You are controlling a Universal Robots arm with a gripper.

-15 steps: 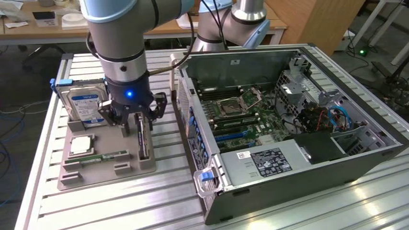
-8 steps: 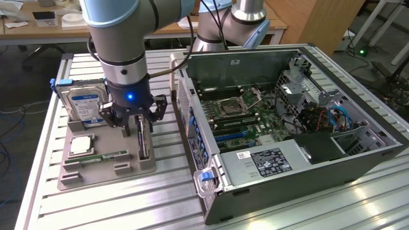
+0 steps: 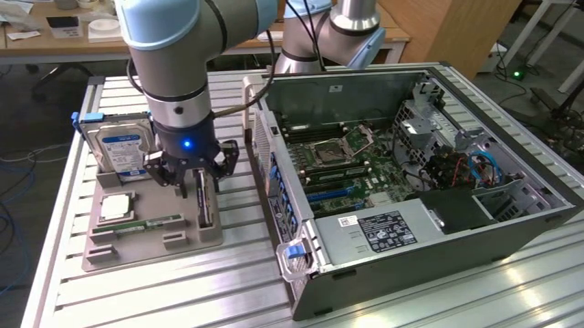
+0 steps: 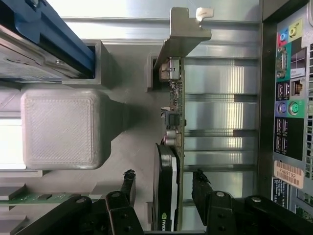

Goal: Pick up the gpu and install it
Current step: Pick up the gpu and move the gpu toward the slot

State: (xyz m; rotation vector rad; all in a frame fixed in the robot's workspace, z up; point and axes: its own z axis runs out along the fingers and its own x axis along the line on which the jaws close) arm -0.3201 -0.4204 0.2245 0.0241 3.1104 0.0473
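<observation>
Memory stick [image 3: 141, 224] stands on edge near the front of the grey holder [image 3: 146, 251], on the exterior view's left. Just beyond it the gpu [image 3: 205, 208] stands on edge in its slot. The gripper [image 3: 196, 183] hangs over the card, fingers [image 4: 128, 183] apart on either side, not touching it. Farther back stands the hard drive [image 3: 123, 152]. The open computer case [image 3: 411, 205] sits to the right.

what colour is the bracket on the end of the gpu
The gpu bracket is silvery grey metal, clearest in the wrist view.
</observation>
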